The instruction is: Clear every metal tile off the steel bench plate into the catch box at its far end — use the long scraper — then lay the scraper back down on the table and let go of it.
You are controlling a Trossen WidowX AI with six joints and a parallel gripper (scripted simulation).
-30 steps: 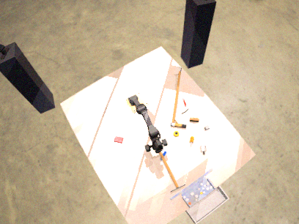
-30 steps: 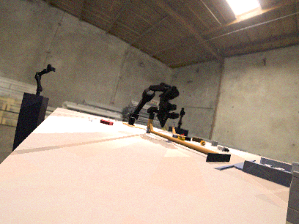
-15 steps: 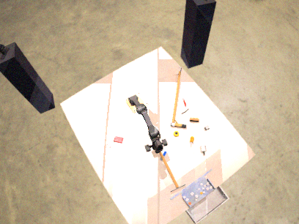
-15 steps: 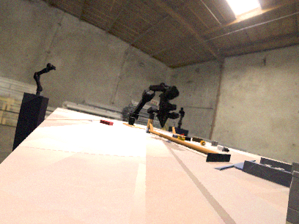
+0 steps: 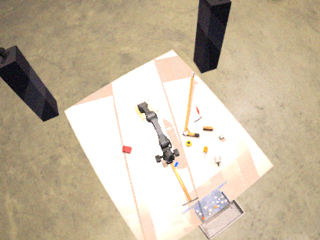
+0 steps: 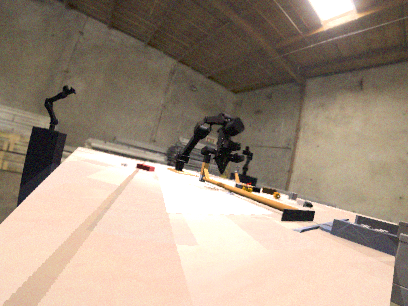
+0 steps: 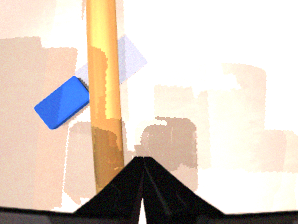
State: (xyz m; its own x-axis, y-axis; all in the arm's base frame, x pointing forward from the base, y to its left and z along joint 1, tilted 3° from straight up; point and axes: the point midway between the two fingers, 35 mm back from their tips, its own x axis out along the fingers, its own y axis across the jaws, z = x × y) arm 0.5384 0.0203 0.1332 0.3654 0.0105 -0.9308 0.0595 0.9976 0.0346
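My gripper (image 5: 169, 161) (image 6: 222, 172) (image 7: 143, 159) is shut with nothing between its fingers. It is above the table, close beside the long scraper's handle in the wrist view. The scraper's yellow handle (image 5: 181, 182) (image 6: 250, 195) (image 7: 104, 75) points toward the plate, and its dark blade (image 5: 190, 201) (image 6: 298, 215) is just short of the plate's near side. The bluish steel plate (image 5: 209, 198) bears several small pale and orange tiles. The grey catch box (image 5: 227, 225) (image 6: 401, 260) adjoins the plate's far end. Whether tiles lie inside it is unclear.
A blue block (image 5: 176, 164) (image 7: 62, 102) lies right beside the scraper handle. A red block (image 5: 126, 149) (image 6: 145, 167) lies on the other side of the arm. A second long-handled tool (image 5: 189, 103), a hammer (image 5: 192, 134), a yellow ring (image 5: 188, 143) and small tools lie on the table.
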